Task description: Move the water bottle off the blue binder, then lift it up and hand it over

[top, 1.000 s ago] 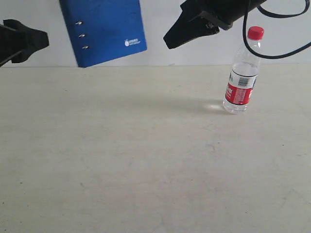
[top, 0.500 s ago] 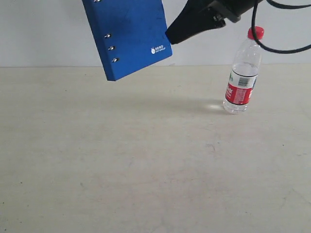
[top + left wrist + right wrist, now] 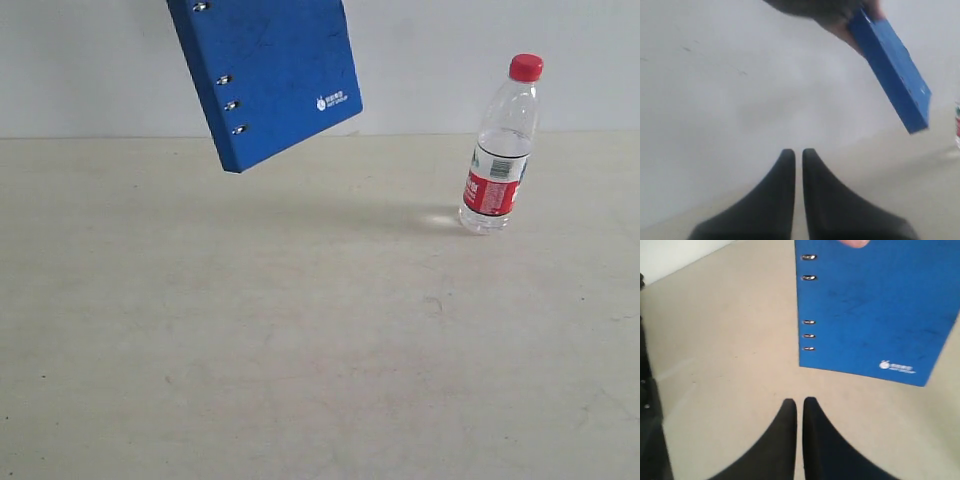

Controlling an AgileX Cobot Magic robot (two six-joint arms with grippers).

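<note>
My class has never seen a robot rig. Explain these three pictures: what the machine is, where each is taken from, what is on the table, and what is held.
The machine is a robot with two arms, each ending in a two-fingered pincer. The wide picture comes from a camera off the arms, and neither arm shows in it. The other two come from cameras on the wrists, looking along the left pincer and the right pincer. Both are shut and hold nothing. On the pale table stands the water bottle, upright, with its red cap on. The blue binder hangs tilted in the air. A fingertip at its edge suggests a person holds it, not the robot.
</note>
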